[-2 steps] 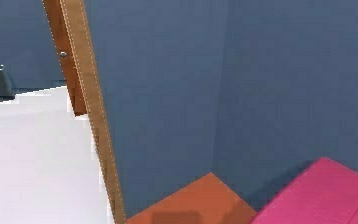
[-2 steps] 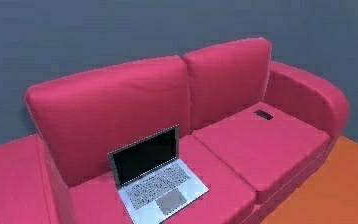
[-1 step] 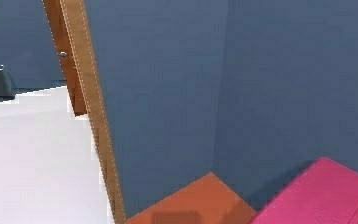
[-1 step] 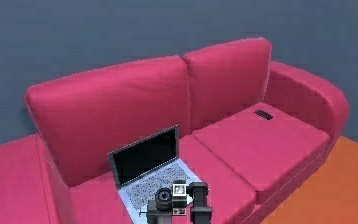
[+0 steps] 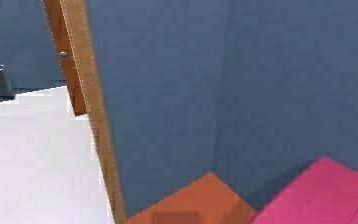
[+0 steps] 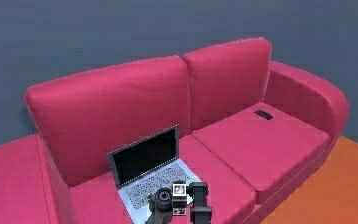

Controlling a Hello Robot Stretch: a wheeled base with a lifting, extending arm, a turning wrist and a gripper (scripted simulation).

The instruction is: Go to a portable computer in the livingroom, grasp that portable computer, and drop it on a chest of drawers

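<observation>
An open laptop (image 6: 145, 160) with a dark screen and a grey keyboard lies on the left seat cushion of a pink sofa (image 6: 117, 100) in the arm side view. My gripper (image 6: 163, 204) shows at the bottom edge, right at the front of the laptop's keyboard, with the two white marker squares between its dark left and right parts. With the laptop lying on the cushion behind it, I cannot tell whether the gripper holds anything.
A small dark flat object (image 6: 264, 116) lies on the sofa's right cushion. In the forward view a blue wall (image 5: 187, 90) stands close ahead, with a wooden door frame (image 5: 87, 90), orange floor (image 5: 187, 205) and the sofa's corner (image 5: 327, 195). White floor (image 5: 37, 160) opens on the left.
</observation>
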